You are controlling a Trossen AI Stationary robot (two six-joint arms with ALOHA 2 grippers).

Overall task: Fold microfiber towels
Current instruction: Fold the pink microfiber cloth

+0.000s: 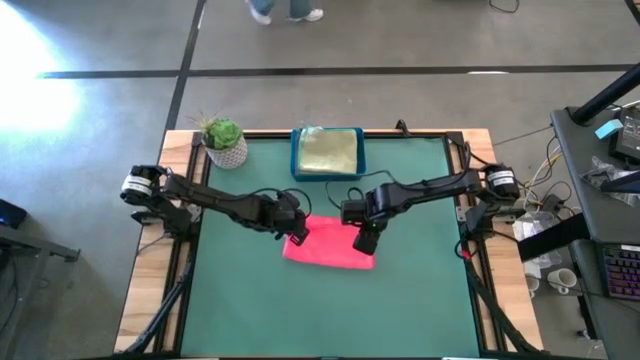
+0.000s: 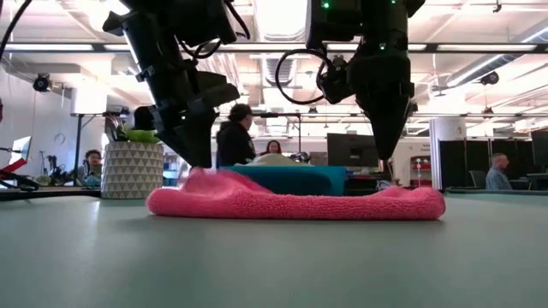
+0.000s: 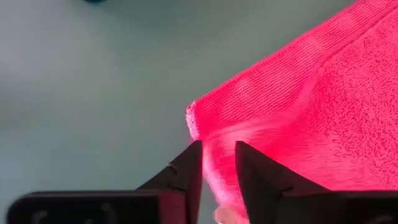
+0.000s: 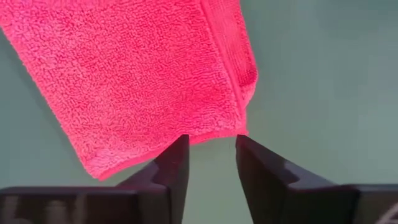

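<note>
At ten o'clock a potted plant [image 1: 223, 141] stands on the green table [image 1: 420, 290]. The left gripper [image 1: 296, 236], fingers slightly parted with pink fabric between them, hovers just above the hot pink towel [image 1: 330, 246] lying folded at table centre. At twelve o'clock the blue tray [image 1: 327, 172] holds a yellowish cloth [image 1: 328, 152]. The right gripper [image 1: 364, 241] hovers released at the towel's three o'clock edge.
</note>
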